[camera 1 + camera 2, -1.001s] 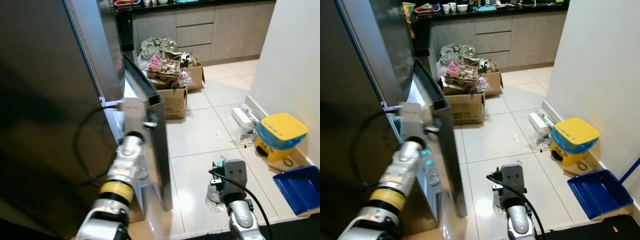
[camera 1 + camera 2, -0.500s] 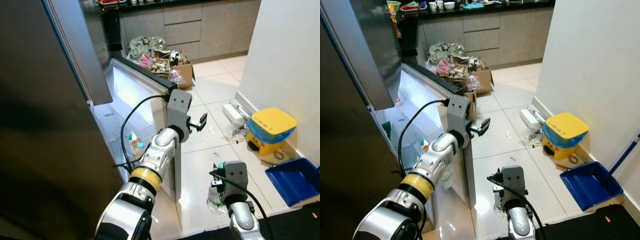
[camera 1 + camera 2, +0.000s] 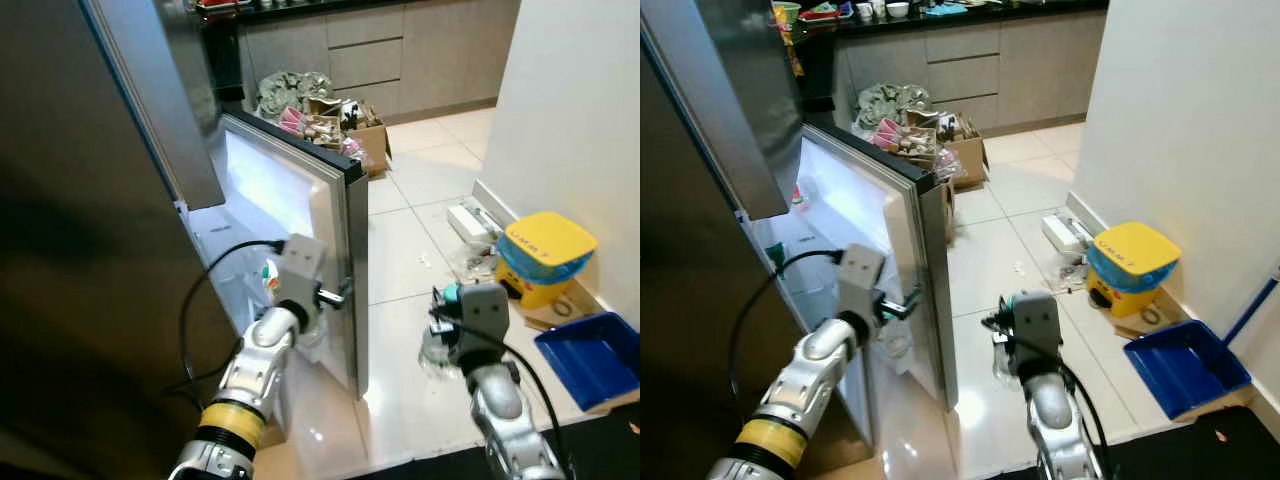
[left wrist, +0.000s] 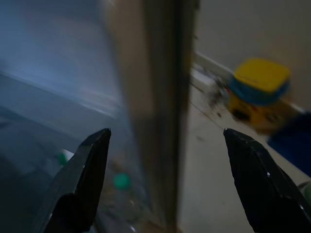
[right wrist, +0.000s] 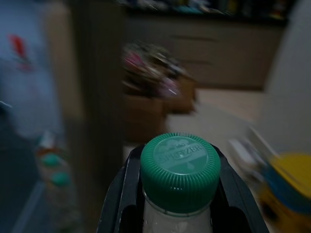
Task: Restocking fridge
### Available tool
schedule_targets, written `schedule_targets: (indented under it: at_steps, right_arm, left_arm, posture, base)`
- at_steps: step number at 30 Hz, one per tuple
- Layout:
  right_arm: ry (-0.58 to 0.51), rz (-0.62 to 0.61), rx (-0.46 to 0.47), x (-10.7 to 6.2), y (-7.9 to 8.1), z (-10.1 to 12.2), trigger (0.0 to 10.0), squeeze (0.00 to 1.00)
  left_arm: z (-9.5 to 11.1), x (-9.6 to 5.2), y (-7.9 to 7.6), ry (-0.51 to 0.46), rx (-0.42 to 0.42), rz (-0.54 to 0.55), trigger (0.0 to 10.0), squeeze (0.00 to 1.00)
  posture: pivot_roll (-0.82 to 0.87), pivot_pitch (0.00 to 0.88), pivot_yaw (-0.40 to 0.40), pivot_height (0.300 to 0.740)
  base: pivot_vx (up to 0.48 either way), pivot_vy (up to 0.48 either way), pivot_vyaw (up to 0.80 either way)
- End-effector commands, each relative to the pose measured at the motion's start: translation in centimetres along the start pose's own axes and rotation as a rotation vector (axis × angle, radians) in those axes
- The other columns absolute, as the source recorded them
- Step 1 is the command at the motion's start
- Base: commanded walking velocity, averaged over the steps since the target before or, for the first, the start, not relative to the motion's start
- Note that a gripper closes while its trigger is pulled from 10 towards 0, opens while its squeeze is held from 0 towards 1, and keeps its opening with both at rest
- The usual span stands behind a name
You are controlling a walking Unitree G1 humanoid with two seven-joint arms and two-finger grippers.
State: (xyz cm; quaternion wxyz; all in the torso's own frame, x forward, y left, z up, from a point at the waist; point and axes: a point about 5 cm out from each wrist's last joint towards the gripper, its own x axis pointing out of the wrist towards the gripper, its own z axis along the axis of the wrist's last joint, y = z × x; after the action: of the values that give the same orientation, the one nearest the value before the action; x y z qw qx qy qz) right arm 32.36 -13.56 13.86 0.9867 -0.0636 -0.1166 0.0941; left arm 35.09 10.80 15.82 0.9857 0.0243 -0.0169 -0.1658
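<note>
**A:** Kitchen, fridge restock: the open fridge door (image 3: 925, 260) stands edge-on to the robot, interior lit. What could go wrong here?

**B:** My read is that the door could swing while the left gripper (image 3: 335, 295) sits right at its edge, fingers (image 4: 80, 182) spread wide to either side of the door's edge and clasping nothing. A bump there might knock the bottles (image 3: 268, 277) on the door shelf. The right gripper (image 5: 177, 194) is clenched on the green-capped bottle (image 5: 180, 167), held low over the tiled floor (image 3: 985, 255), to the right of the door; a loose hold would drop it there.

**A:** And against the frame half a second back?

**B:** The left arm has dropped from above the door's top corner to its edge, lower down. The right arm has lifted the bottle higher. The door itself looks barely changed. Cardboard boxes (image 3: 940, 145) and the yellow bin (image 3: 1132, 262) sit where they were.
</note>
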Motion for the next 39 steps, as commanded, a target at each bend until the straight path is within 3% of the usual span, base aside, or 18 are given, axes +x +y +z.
schedule_targets:
  at_steps: [1,3,8,10,15,19,20,27,31,39]
  right_arm:
    - [-0.053,0.078,0.022,1.3,0.4,1.8,10.0,0.00]
    - [-0.062,0.149,0.059,2.5,0.7,2.7,10.0,0.00]
    - [-0.065,0.214,0.088,3.5,1.3,3.4,10.0,0.00]
    - [-0.077,0.281,0.105,5.3,2.0,4.5,10.0,0.00]
    - [-0.087,0.388,0.123,8.3,2.6,6.9,10.0,0.00]
    - [-0.099,0.396,0.118,9.0,2.5,7.6,10.0,0.00]
    - [-0.112,0.377,0.139,8.9,2.5,7.8,10.0,0.00]
    - [-0.113,0.368,0.161,7.4,3.4,6.4,10.0,0.00]
    - [-0.098,0.402,0.199,3.0,6.0,4.3,10.0,0.00]
    - [-0.072,0.310,0.171,0.6,5.8,3.2,10.0,0.00]
  left_arm:
    - [-0.4,-1.0,1.9,0.028,0.022,0.094,10.0,0.00]
    - [-0.5,-1.7,3.2,0.035,0.045,0.149,10.0,0.00]
    - [-0.4,-2.7,4.4,0.046,0.068,0.184,10.0,0.00]
    - [-0.8,-4.5,5.9,0.081,0.100,0.210,10.0,0.00]
    - [-3.2,-9.5,7.6,0.211,0.161,0.232,10.0,0.00]
    - [-3.9,-11.2,7.8,0.240,0.151,0.262,10.0,0.00]
    - [-4.5,-12.0,7.4,0.250,0.097,0.295,10.0,0.00]
    - [-5.3,-12.6,5.6,0.260,0.009,0.312,10.0,0.00]
    - [-6.7,-12.4,2.9,0.316,-0.042,0.238,10.0,0.00]
    - [-7.4,-12.2,2.2,0.338,-0.053,0.235,10.0,0.00]
  posture:
    - [-0.08,0.139,0.094,0.721]
    - [-0.08,0.139,0.094,0.721]
    - [-0.05,0.150,0.083,0.721]
    - [-0.03,0.163,0.082,0.721]
    - [0.02,0.192,0.072,0.721]
    - [0.05,0.197,0.064,0.721]
    - [0.06,0.200,0.057,0.721]
    - [0.04,0.204,0.051,0.721]
    - [-0.03,0.196,0.053,0.721]
    - [-0.06,0.181,0.043,0.721]
  base:
    - [0.000,0.000,0.00]
    - [0.000,0.000,0.00]
    - [0.000,0.000,0.00]
    - [0.000,0.000,0.00]
    - [0.000,0.000,0.00]
    - [0.000,0.000,0.00]
    - [0.000,0.000,0.00]
    - [0.000,0.000,0.00]
    - [0.000,0.000,0.00]
    - [0.000,0.000,0.00]
